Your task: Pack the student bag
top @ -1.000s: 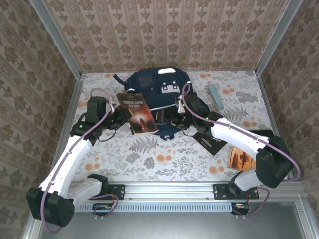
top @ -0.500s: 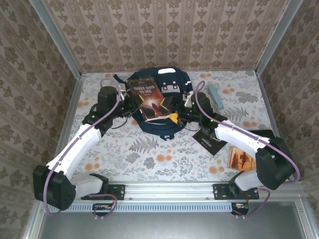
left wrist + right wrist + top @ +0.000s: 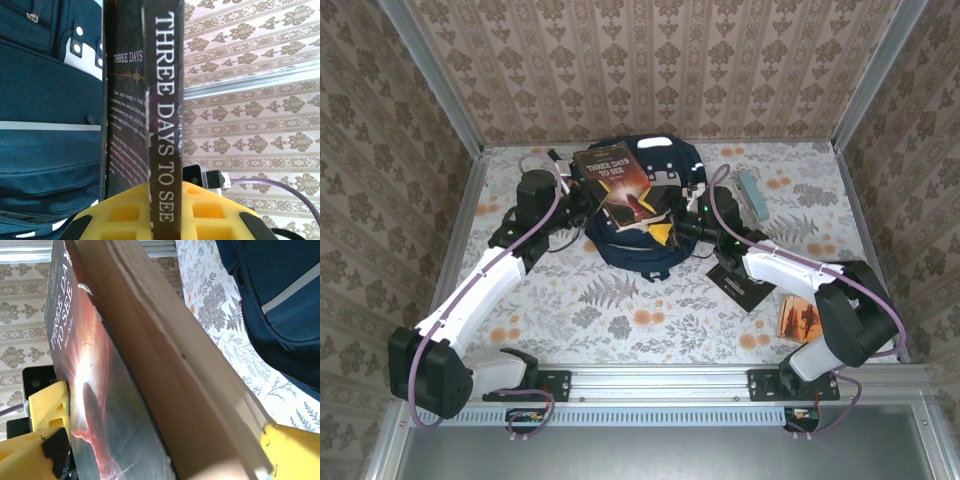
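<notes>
While the book [image 3: 625, 185], titled Three Days to See, hung tilted over the student bag [image 3: 630, 255], loading was judged the step in hand. Left jaws: clenched on its spine. Right jaws: spread wide astride its lower edge; whether they pressed it could not be told. Bag: rear centre of the bench [image 3: 620, 310], by the back wall. Next move, by judgement: find the bag's opening, lower the book in. Surface: floral-patterned. Walls [image 3: 650, 60]: papered in damask.

— Backpack [image 3: 632, 255]? Looks?
— Dark navy fabric, white stripe, pale patches with dark dots.
— Pose, place?
— Lying front face up, upper centre of the top view, strap trailing toward upper left.
</notes>
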You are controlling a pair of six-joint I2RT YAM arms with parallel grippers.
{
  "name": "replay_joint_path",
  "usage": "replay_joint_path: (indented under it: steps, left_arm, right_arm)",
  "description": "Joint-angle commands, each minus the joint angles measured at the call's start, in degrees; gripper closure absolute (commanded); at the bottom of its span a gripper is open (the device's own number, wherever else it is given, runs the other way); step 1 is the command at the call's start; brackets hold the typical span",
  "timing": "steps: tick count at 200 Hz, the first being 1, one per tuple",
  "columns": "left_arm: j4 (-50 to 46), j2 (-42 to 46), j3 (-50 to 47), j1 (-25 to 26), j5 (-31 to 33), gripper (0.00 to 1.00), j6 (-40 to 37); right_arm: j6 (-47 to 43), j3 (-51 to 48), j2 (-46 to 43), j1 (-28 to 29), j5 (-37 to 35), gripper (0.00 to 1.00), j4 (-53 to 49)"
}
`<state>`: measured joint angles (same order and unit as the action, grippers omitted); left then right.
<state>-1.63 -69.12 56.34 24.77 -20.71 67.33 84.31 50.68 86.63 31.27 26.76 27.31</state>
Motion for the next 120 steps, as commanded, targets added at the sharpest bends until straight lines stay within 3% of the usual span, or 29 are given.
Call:
replay_joint_path:
  steps: [1, 28, 81, 120]
  left_arm:
    - [3.7, 0.5, 3.7, 0.5, 3.2, 0.95, -2.6]
    - [4.3, 0.3, 3.3, 0.4, 6.1, 0.95, -3.5]
    - [9.3, -0.6, 1.9, 0.6, 5.4, 0.96, 1.6]
    - [13.3, -0.4, -0.6, 1.0, 6.3, 0.96, 6.8]
  right_arm:
    - [1.9, -0.8, -0.4, 0.0, -0.6, 0.00, 2.0]
    - [0.2, -2.0, -1.7, 0.0, -3.3, 0.00, -1.0]
    - [9.6, -1.0, 2.6, 0.6, -3.2, 0.00, 15.3]
    - [13.3, 2.1, 5.2, 1.8, -5.9, 0.01, 20.0]
